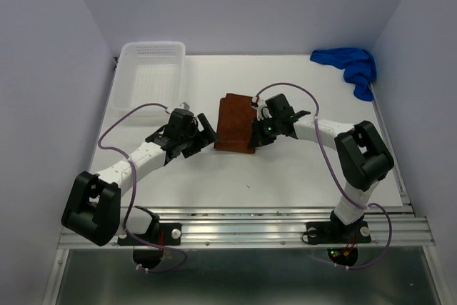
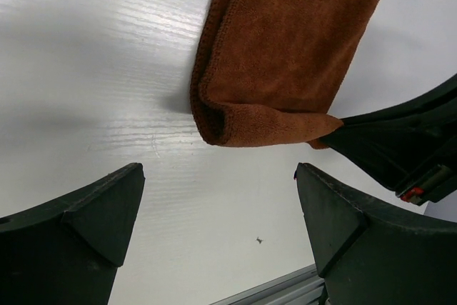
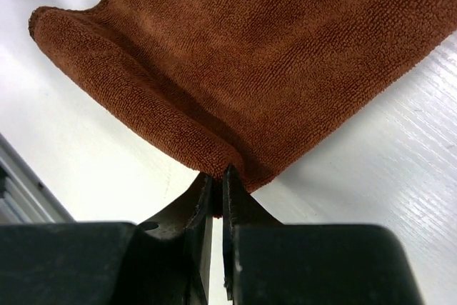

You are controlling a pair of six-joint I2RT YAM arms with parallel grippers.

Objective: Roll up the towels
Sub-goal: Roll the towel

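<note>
The rust-brown towel lies in the middle of the table, its near edge folded over into a thick roll. My right gripper is shut on the towel's near right corner, pinching the folded edge. My left gripper is open and empty just left of the towel's near left corner; the bare table shows between its fingers. The right gripper's dark fingers also show in the left wrist view. The royal blue towel lies crumpled at the far right corner.
A white perforated plastic basket stands at the far left of the table. An aluminium rail runs along the near edge. White walls close in the left, back and right sides.
</note>
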